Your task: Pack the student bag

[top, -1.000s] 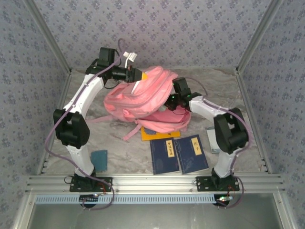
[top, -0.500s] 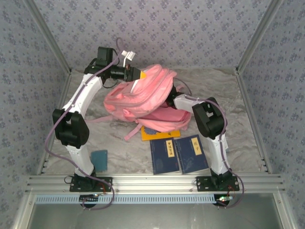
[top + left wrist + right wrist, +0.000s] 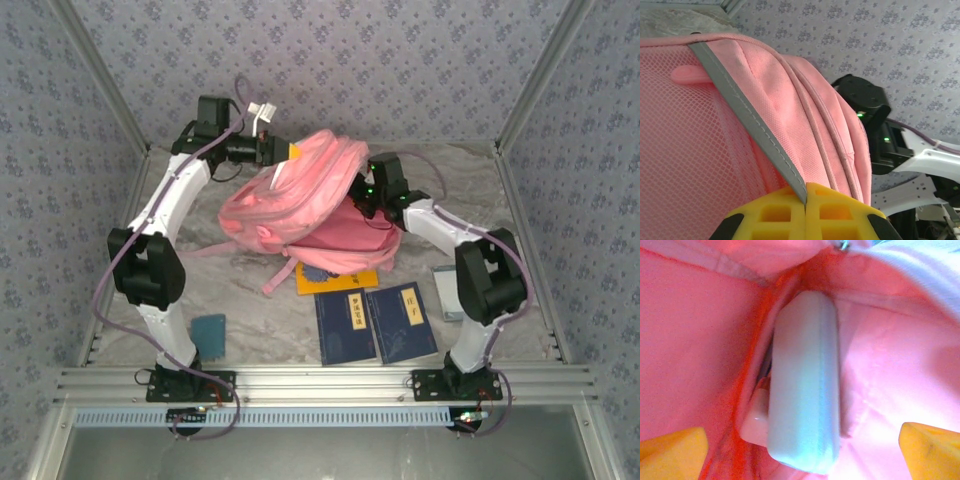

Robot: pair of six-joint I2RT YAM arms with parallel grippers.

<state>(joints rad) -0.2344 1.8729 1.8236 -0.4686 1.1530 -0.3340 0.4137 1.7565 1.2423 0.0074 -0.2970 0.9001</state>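
Looking down from above, saw the student bag (image 3: pixel 300 200) slumped on the far middle of the marble table (image 3: pixel 250 300), by far the biggest thing there. Noted soft pink cloth, a rounded top raised toward the far left, a paler pink flap spread flat beneath it at the near right, and a pink strap (image 3: pixel 205 250) trailing left across the marble. Saw from the left wrist a pink mesh panel (image 3: pixel 685 160), a grey strip (image 3: pixel 747 130) stitched slantwise over it, and ridged seams along the upper edge. Found the left gripper (image 3: pixel 290 153) at the raised far-left end of the bag, its yellow fingers (image 3: pixel 837 212) pressed together with the grey strip pinched between them. Found the right gripper (image 3: pixel 801 450) pushed into the bag's opening on the right side, its yellow fingers (image 3: pixel 672 447) spread wide apart and clasping nothing, pink lining on every side. Spotted two dark blue books (image 3: pixel 345 325) side by side near the table's front edge and an orange book (image 3: pixel 335 280) partly under the bag. Saw a pale blue case (image 3: pixel 802 390) lying inside the bag, just ahead of the parted fingers and apart from both. Noted a small teal pad (image 3: pixel 208 332) near the left arm's base.
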